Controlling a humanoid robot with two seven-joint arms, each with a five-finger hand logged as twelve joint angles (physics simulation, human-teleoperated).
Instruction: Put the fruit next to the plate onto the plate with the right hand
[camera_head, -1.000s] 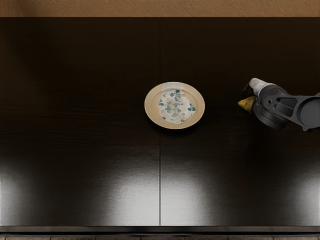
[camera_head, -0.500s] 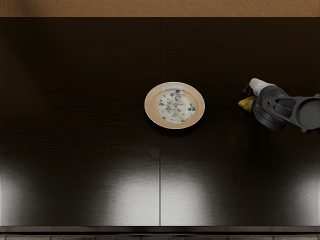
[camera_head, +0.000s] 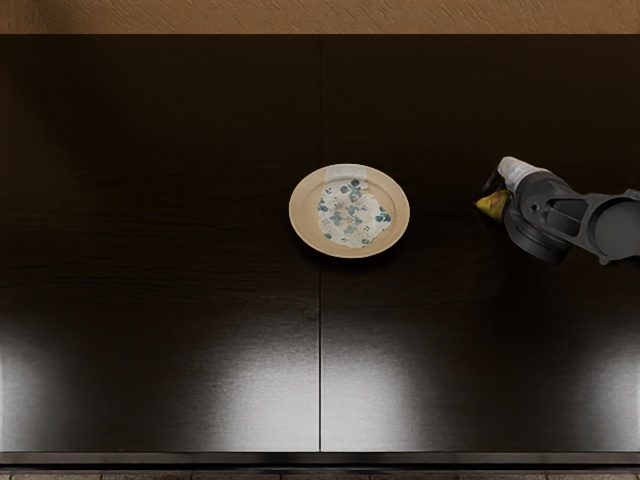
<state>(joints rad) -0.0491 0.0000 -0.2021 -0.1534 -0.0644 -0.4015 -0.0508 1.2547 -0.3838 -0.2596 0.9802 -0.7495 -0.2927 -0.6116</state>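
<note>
The fruit (camera_head: 491, 205) lies well to the right of the plate (camera_head: 303, 210), with the right hand (camera_head: 510, 181) right at it; whether the hand is closed on it I cannot tell. The grasping step seems in hand; next must come a lift and carry toward the plate.

Lighting is dim; focus is sharp throughout. The dark table (camera_head: 160, 130) shows two broad, soft glare patches near its front edge (one each side of the centre seam). The plate (camera_head: 300, 211) is evenly lit.
</note>
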